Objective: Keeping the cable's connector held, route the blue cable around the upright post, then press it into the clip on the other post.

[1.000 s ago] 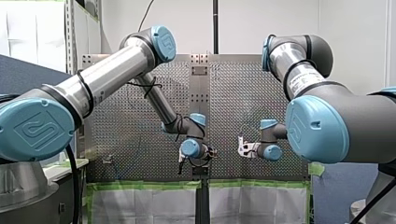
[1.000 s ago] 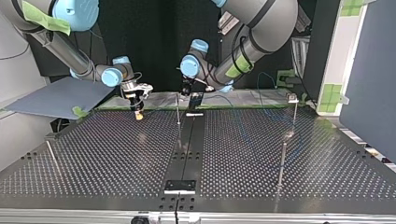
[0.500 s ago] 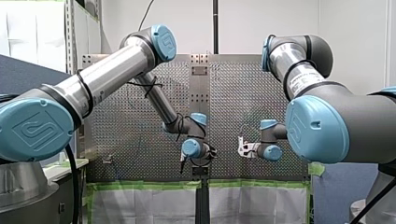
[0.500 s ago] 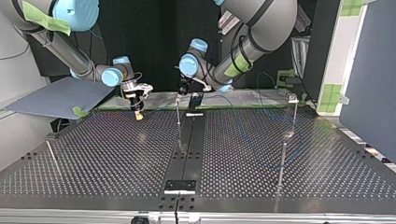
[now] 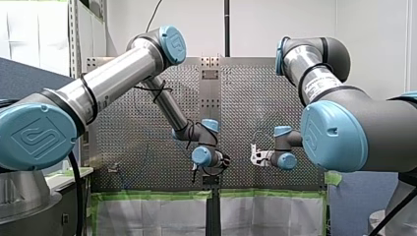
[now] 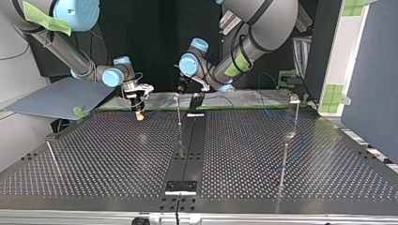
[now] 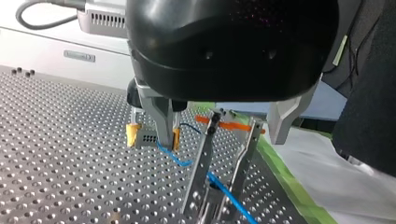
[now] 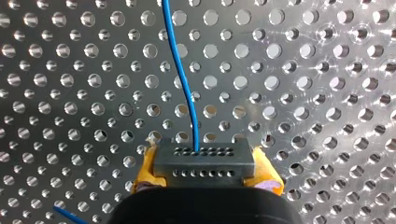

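In the right wrist view my right gripper (image 8: 203, 173) is shut on the grey connector (image 8: 203, 157), its yellow pads (image 8: 145, 171) on both ends. The blue cable (image 8: 183, 79) runs out ahead over the perforated plate. In the left wrist view my left gripper (image 7: 214, 198) is open, and the blue cable (image 7: 173, 157) passes between its metal fingers (image 7: 200, 168). The connector (image 7: 148, 138) shows just beyond. In the top view my left gripper (image 6: 180, 89) hangs right by the thin upright post (image 6: 179, 112), and my right gripper (image 6: 137, 107) is at its left. The post with the clip (image 6: 294, 99) stands far right.
Two more thin posts (image 6: 283, 161) (image 6: 51, 157) stand nearer the top view's front. A black rail (image 6: 187, 145) runs down the middle of the plate. Green tape (image 6: 286, 77) edges the far side. A grey board (image 6: 56, 96) lies at the top view's left.
My left gripper has drifted slightly toward the top view's left, closer to the upright post. My right gripper and the connector have stayed put.
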Action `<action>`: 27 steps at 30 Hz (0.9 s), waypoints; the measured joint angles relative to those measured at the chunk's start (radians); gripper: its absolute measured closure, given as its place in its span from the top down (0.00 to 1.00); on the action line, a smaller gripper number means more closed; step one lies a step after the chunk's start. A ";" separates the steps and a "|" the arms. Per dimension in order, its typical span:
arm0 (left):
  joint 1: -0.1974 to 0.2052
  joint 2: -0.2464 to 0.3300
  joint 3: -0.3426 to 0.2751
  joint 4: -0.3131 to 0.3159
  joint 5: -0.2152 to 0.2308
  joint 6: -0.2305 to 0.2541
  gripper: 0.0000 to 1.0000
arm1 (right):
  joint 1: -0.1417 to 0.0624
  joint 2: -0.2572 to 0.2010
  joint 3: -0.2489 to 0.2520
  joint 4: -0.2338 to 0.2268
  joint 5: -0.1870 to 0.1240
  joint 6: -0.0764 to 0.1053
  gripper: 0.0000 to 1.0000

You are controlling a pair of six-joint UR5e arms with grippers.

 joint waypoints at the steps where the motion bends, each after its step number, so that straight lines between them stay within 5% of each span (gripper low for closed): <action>1: 0.000 0.000 0.000 0.000 0.002 -0.001 1.00 | 0.000 0.000 0.000 0.000 0.000 0.000 0.00; 27: -0.002 0.000 0.000 0.000 0.007 -0.021 1.00 | 0.000 0.000 0.000 0.001 0.000 0.000 0.00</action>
